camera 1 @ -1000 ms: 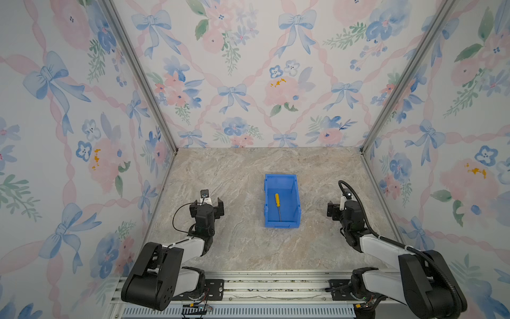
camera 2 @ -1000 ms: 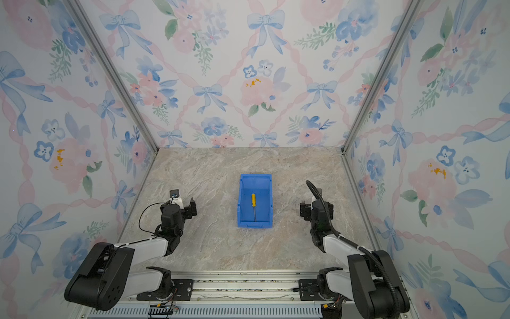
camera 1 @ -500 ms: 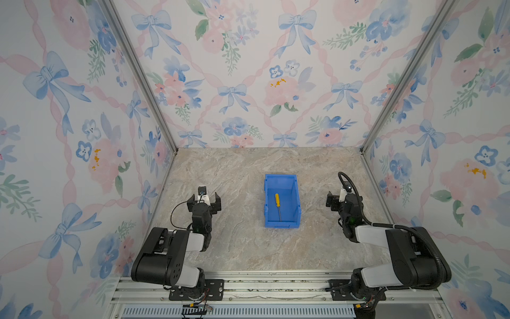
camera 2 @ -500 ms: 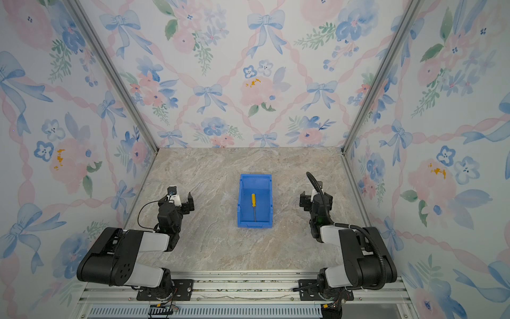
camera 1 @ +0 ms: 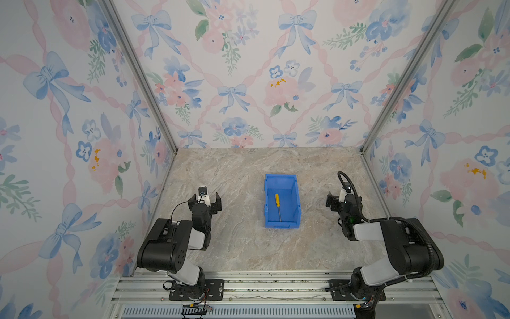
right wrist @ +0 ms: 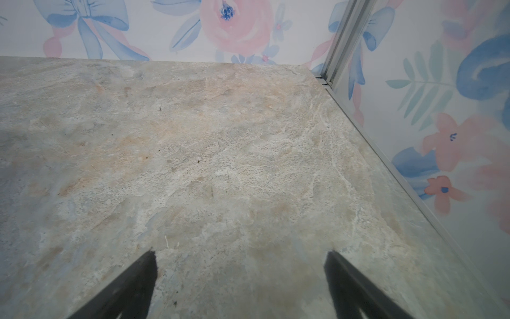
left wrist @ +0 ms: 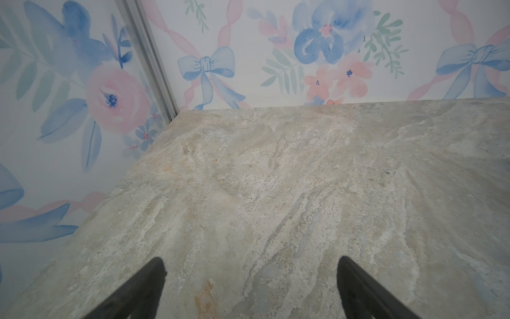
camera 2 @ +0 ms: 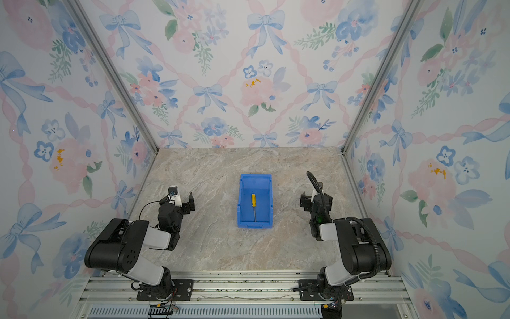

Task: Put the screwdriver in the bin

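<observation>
A: Status of screwdriver point(camera 1: 278, 205)?

B: Lying flat on the floor of the bin point(camera 1: 295, 196), in both top views. Yellow handle toward the far wall, thin silver shaft toward the near lip. Roughly centred between the side walls, touching neither.

A: Bin position?

B: Upright on the marble tabletop point(camera 1: 242, 248), about mid-table, between the two arms and well apart from both. Open top, lower lip on the near side.

A: Left gripper point(camera 1: 205, 199)?

B: Fully spread, holding nothing. Parked left of the bin, near the left wall. In the left wrist view, both dark fingers point(left wrist: 138, 292) wide apart over bare marble, nothing between.

A: Right gripper point(camera 1: 335, 201)?

B: Spread too, also empty. Sitting right of the bin, close to the right wall. In the right wrist view, fingertips point(right wrist: 132, 284) well separated, only tabletop and a floral wall corner ahead.

A: Contact with bin or tool?

B: None seen from either side.
</observation>
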### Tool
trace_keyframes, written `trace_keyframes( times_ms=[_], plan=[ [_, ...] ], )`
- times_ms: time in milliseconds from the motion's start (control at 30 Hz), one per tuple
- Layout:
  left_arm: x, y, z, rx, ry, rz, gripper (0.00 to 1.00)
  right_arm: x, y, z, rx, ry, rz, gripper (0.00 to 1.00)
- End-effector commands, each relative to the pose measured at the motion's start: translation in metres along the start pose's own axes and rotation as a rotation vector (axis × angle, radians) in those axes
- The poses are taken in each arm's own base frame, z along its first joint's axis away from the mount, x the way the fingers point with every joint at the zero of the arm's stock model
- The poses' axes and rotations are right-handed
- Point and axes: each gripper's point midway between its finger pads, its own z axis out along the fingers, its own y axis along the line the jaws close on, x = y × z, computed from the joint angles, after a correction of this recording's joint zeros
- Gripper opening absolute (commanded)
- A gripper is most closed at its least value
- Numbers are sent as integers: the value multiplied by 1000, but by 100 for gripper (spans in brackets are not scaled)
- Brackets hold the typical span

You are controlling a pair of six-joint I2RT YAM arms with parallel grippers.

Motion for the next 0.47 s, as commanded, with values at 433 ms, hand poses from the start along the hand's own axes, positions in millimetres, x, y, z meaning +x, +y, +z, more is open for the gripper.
trace_keyframes(
  times_ms=[433],
  plan=[
    [-5,1,3,4,-18,-19,97,-16,1,3,-5,-50,27,97]
  ],
)
